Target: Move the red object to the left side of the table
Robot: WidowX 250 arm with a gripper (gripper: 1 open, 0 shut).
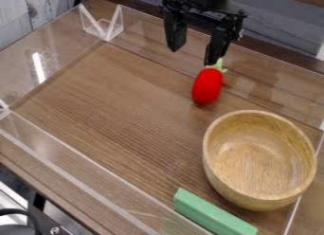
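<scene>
The red object (pixel 207 84), a small rounded toy fruit with a green stem tip pointing toward the back, lies on the brown wood-grain table (pixel 114 106) toward the back right. My black gripper (pixel 200 35) hangs just above and behind it, fingers pointing down and spread apart, open, with nothing between them. The right fingertip (pixel 217 51) is close over the stem; the fruit rests on the tabletop untouched as far as I can tell.
A large wooden bowl (pixel 260 158) stands at the right front. A flat green block (pixel 213 213) lies near the front edge beneath the bowl. Low clear acrylic walls (pixel 99 24) border the tabletop on all sides.
</scene>
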